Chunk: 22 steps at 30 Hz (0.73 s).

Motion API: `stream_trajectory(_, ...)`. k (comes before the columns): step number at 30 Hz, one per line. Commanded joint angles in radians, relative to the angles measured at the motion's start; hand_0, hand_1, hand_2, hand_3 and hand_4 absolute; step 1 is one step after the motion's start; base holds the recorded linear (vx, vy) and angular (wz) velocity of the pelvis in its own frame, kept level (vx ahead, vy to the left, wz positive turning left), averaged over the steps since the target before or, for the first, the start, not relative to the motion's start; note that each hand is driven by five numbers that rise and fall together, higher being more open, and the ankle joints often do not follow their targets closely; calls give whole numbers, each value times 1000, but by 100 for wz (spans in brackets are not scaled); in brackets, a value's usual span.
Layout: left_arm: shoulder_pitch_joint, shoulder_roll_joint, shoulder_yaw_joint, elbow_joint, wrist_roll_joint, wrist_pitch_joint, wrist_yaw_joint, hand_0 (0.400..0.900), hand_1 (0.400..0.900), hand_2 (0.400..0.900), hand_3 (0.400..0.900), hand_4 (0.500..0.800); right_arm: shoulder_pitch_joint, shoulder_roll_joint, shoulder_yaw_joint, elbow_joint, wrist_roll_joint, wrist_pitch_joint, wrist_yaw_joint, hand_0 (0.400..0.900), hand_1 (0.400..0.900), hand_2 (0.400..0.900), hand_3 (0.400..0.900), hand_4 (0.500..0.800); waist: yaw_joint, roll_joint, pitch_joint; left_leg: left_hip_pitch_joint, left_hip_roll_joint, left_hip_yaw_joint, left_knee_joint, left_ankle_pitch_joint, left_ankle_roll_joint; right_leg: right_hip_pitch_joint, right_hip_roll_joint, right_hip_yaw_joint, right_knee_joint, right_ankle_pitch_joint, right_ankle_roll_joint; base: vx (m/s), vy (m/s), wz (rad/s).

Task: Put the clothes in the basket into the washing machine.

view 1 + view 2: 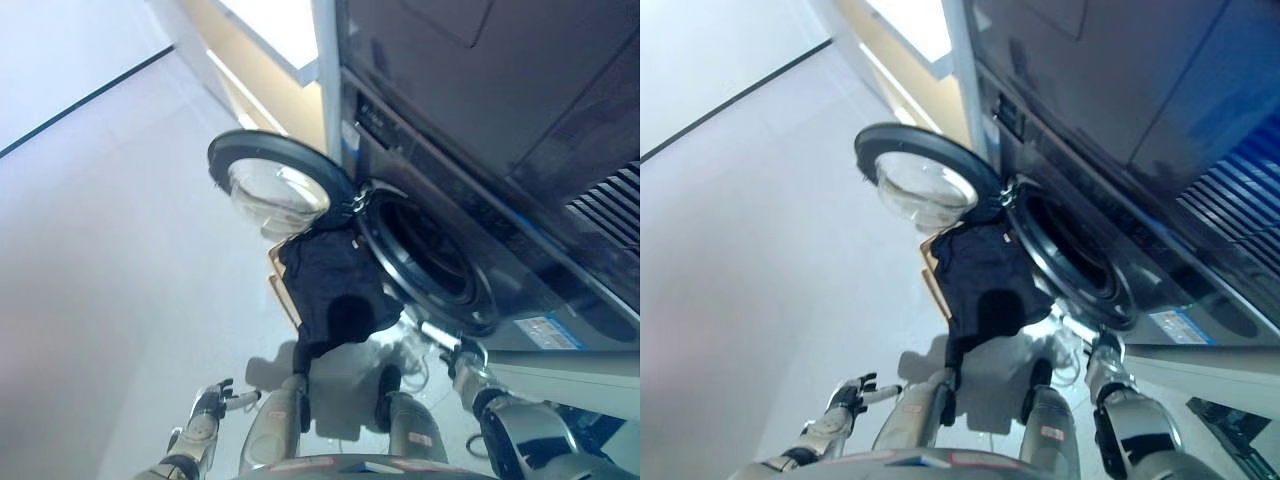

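The washing machine (470, 200) fills the right half of the frame, dark-fronted, and its round door (275, 180) swings wide open toward centre-left, glass bowl catching the light. The drum opening (430, 262) gapes just right of centre, dark inside, so whether anything lies in there is impossible to tell.

Right below that door, in the middle of the frame, sits the basket (285, 290), only a tan edge of it peeking out on the left, because a heap of dark clothes (330, 290) is draped over it. The pile lies just beside the drum's rim, one tail of cloth hanging toward the bottom of the frame.

Left hand (855, 392) down at lower left, fingers spread and relaxed, holding nothing, well apart from the load. Right hand (465, 358) at lower right, just beneath the drum's lower edge; whether it is spread or curled, I cannot tell.

So by my reading, the loading is yet to be done: clothes on the basket, door ready. The next move calls for a hand up to the dark heap, a firm grab, then a short carry right into the drum.
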Motion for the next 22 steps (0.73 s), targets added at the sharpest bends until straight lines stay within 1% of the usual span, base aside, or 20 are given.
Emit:
stream_trajectory(1,8,15,72,85,47,7,-3,900,900,900,900,800,44,-23,25,-19,-158,-28,-2,900,900,900,900,800,-16,-30,-49,-6,9,-18,-27,1,-14,140,6,0,-193,80,38,19,-29,-16)
stream_trajectory(3,16,17,81,90,53,6,-5,900,900,900,900,800,79,-25,28,-22,-190,-25,2,900,900,900,900,800,-23,-35,-62,5,12,-17,-32,3,-14,149,10,1,-204,87,39,22,-26,-13)
stream_trajectory(4,26,19,100,99,60,8,-12,900,900,900,900,800,136,-24,49,-32,-283,-23,0,900,900,900,900,800,-31,-49,-86,35,16,-9,-47,0,-18,176,15,1,-223,93,44,34,-22,-11)
stream_trajectory(5,28,19,100,99,60,8,-12,900,900,900,900,800,137,-24,49,-33,-283,-22,0,900,900,900,900,800,-31,-49,-85,38,16,-9,-49,1,-18,179,15,1,-225,93,44,69,-52,-16)
stream_trajectory(7,46,26,120,106,83,7,-19,900,900,900,900,800,230,-16,78,-37,-408,-15,0,900,900,900,900,800,-44,-64,-118,82,17,-1,-73,0,-22,222,19,-3,-246,95,51,65,-43,-5)
stream_trajectory(8,47,27,120,106,83,7,-19,900,900,900,900,800,231,-16,79,-38,-408,-15,0,900,900,900,900,800,-44,-64,-117,85,17,-1,-74,1,-22,224,19,-3,-247,95,51,80,-35,1)
stream_trajectory(9,58,30,126,114,109,9,-24,900,900,900,900,800,291,-15,92,-28,-491,-5,0,900,900,900,900,800,-51,-68,-133,120,20,3,-98,3,-23,253,17,-12,-242,87,53,92,-30,3)
stream_trajectory(10,62,28,120,125,129,15,-33,900,900,900,900,800,313,-14,91,-10,-525,8,-1,900,900,900,900,800,-57,-68,-142,142,22,7,-115,6,-25,268,16,-17,-235,79,54,92,-31,2)
stream_trajectory(11,62,28,120,125,129,15,-33,900,900,900,900,800,313,-14,91,-10,-525,8,-2,900,900,900,900,800,-57,-68,-140,145,22,7,-117,7,-25,271,16,-17,-235,78,54,89,-25,-1)
stream_trajectory(13,67,23,109,133,170,19,-51,900,900,900,900,800,363,-11,57,41,-542,29,10,900,900,900,900,800,-70,-69,-157,184,22,16,-119,-6,-19,309,10,-14,-228,66,58,93,-24,-6)
stream_trajectory(15,69,18,102,137,189,21,-62,900,900,900,900,800,383,-12,27,68,-539,36,15,900,900,900,900,800,-78,-69,-171,212,18,20,-115,-20,-14,330,7,-11,-228,63,60,74,-13,-10)
stream_trajectory(19,76,15,105,139,203,28,-76,900,900,900,900,800,388,-20,4,80,-543,44,24,900,900,900,900,800,-85,-65,-189,252,15,40,-124,-37,-10,351,2,5,-236,65,68,54,-10,-21)
stream_trajectory(22,78,19,100,135,207,25,-82,900,900,900,900,800,387,-28,8,72,-543,43,34,900,900,900,900,800,-89,-63,-194,262,15,48,-126,-41,-11,358,-2,13,-239,66,71,12,-12,-11)
